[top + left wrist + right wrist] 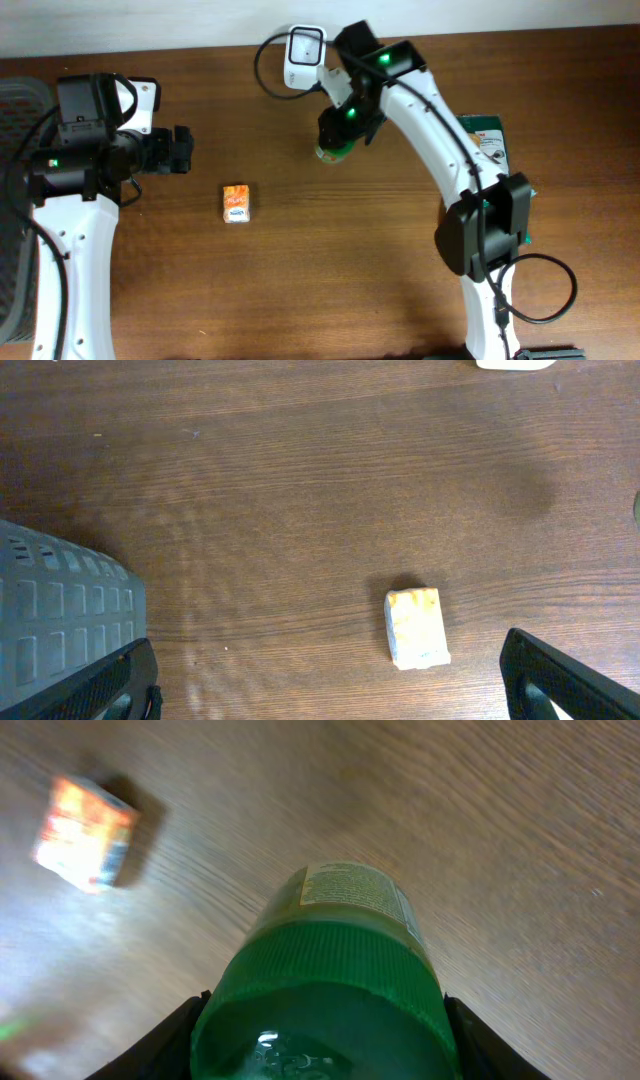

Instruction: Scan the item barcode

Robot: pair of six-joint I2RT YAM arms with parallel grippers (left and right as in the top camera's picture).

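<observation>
- Green-capped plastic bottle [335,970] sat clamped in the right gripper [345,128], upper centre of the overhead frame, just below the white scanner [303,55].
- Judged best: turn its pale label [350,890] slowly toward the scanner's window.
- Label print was unreadable, and so was the small orange carton [236,202].
- Left gripper [182,150] gaped wide, empty.

Left arm [70,230] runs up the left side, wrist bent so the left gripper [183,148] points right, jaws wide open. Right arm [440,130] stretches to the far middle, right gripper [345,128] clamped on a green bottle [340,920].
</observation>
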